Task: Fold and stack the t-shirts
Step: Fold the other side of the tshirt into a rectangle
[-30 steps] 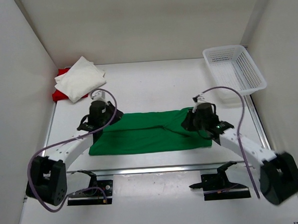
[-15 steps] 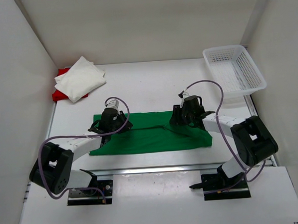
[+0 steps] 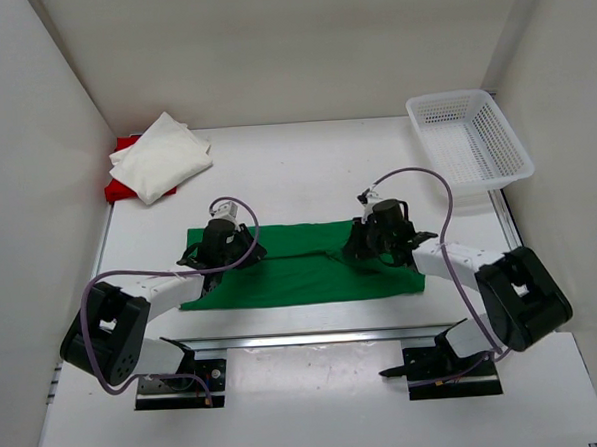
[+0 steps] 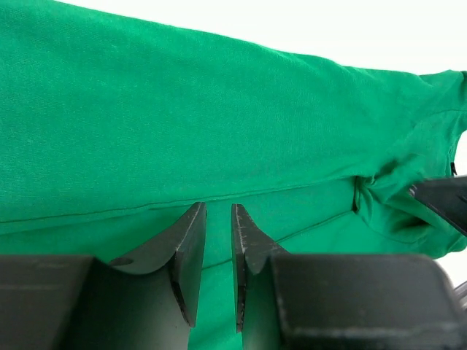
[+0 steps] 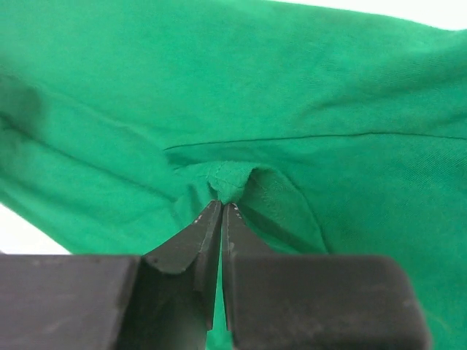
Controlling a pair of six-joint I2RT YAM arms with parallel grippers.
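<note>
The green t-shirt (image 3: pixel 296 274) lies as a long folded band across the front of the table. My left gripper (image 3: pixel 242 252) hovers low over its left part; in the left wrist view (image 4: pixel 219 213) the jaws stand a narrow gap apart with nothing between them, over a fold line of the green shirt (image 4: pixel 219 109). My right gripper (image 3: pixel 356 243) sits on the shirt's right part, shut on a small pinch of green cloth (image 5: pixel 232 182) at its tips (image 5: pixel 222 207). The white t-shirt (image 3: pixel 161 156) lies folded on the red t-shirt (image 3: pixel 122 189) at the back left.
A white plastic mesh basket (image 3: pixel 469 139) stands at the back right. Walls close in on the left, back and right. A metal rail (image 3: pixel 314 336) runs along the table's front edge, just below the green shirt.
Both grippers moved inward along the green shirt from its ends, then the left one settled. The right end's raised cloth has come down flatter. The right arm has swung in closer.
</note>
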